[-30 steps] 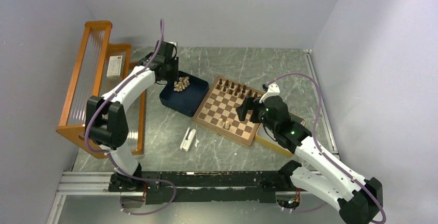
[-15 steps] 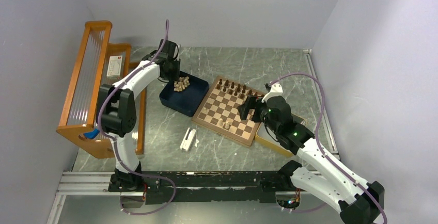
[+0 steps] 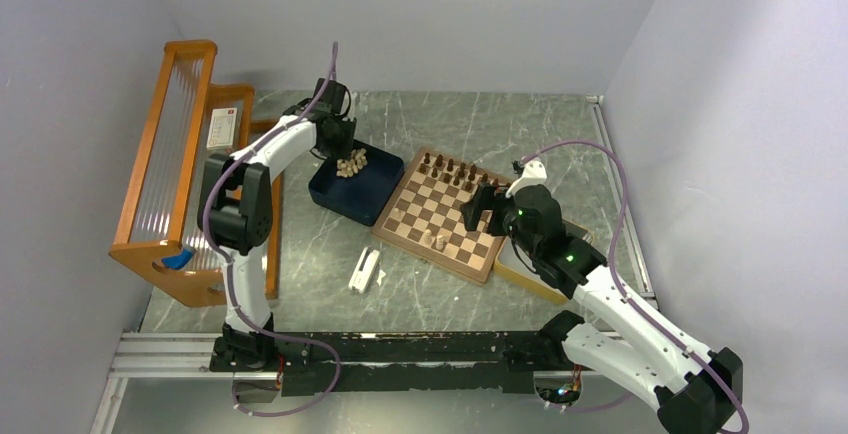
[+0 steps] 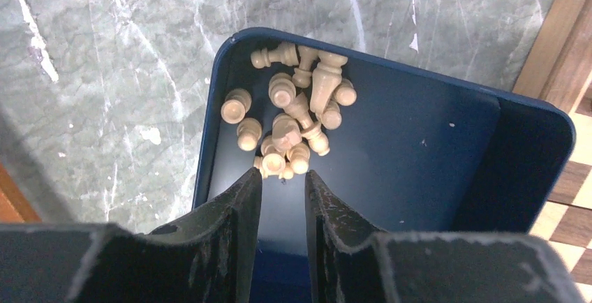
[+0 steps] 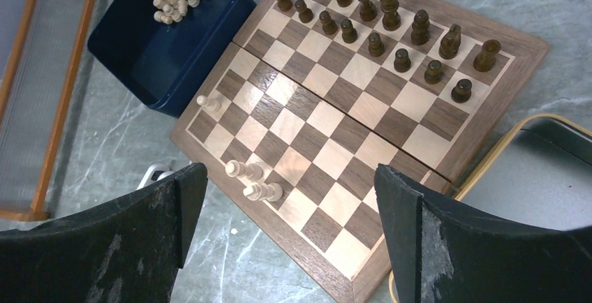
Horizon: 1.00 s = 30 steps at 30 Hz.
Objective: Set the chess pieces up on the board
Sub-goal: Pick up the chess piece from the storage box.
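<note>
The board lies mid-table, with dark chess pieces lined up in two rows along its far side. Three pale pieces stand near its left and near edges. Several more pale pieces lie heaped in a dark blue tray. My left gripper hangs over that tray just short of the heap. Its jaws stand a narrow gap apart, with only tray floor between them. My right gripper hovers wide open and empty above the board's right side.
An orange wooden rack fills the left side. A small white object lies on the marble in front of the blue tray. A yellow-rimmed tray sits against the board's right edge, under my right arm.
My left arm has straightened and its gripper has shifted slightly over the blue tray, with its jaws narrowing. The right arm has barely moved.
</note>
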Each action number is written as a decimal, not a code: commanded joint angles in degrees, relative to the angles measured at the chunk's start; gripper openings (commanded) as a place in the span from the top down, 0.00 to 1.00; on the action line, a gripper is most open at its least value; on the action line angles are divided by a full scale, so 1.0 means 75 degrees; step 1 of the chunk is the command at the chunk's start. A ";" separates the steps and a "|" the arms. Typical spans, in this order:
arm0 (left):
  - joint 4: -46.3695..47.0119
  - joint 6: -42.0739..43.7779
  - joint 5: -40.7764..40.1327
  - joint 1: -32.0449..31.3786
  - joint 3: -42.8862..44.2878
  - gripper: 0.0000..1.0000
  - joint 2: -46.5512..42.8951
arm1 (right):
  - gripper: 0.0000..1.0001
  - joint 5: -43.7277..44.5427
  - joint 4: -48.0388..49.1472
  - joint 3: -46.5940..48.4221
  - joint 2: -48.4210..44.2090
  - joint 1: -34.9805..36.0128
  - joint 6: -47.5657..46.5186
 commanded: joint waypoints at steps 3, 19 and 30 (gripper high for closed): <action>0.0281 0.0368 0.0363 -0.0028 0.0382 0.65 0.0329 | 0.05 0.0177 0.0182 0.0138 -0.0129 0.0027 -0.0010; 0.0291 0.0719 0.0439 -0.0038 0.0635 0.65 0.0782 | 0.05 0.0195 0.0146 0.0092 -0.0115 0.0027 -0.0030; 0.0310 0.0721 0.0443 -0.0040 0.0699 0.72 0.0884 | 0.05 0.0268 0.0094 0.0043 -0.0179 0.0028 -0.0012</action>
